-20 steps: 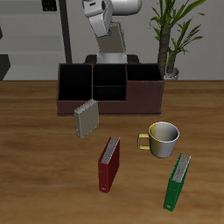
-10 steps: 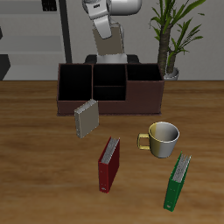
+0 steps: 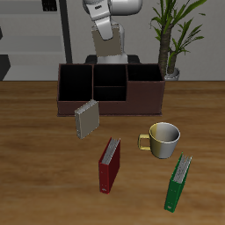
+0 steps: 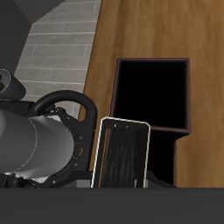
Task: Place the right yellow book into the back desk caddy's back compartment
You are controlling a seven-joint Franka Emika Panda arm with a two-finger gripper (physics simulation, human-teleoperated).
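Gripper [image 3: 105, 33] above caddy [image 3: 111, 88], arm upright; jaw gap not discernible. Wrist view showed a book [image 4: 122, 154] close against it, grip unconfirmed.

Wooden table [image 3: 35, 141], warm brown plank grain. Potted palm [image 3: 172, 35] at 1 o'clock. Pale wall behind, dark shelving [image 3: 4, 66] at 10 to 11 o'clock. Grey tiled floor [image 4: 61, 44] beyond table edge.
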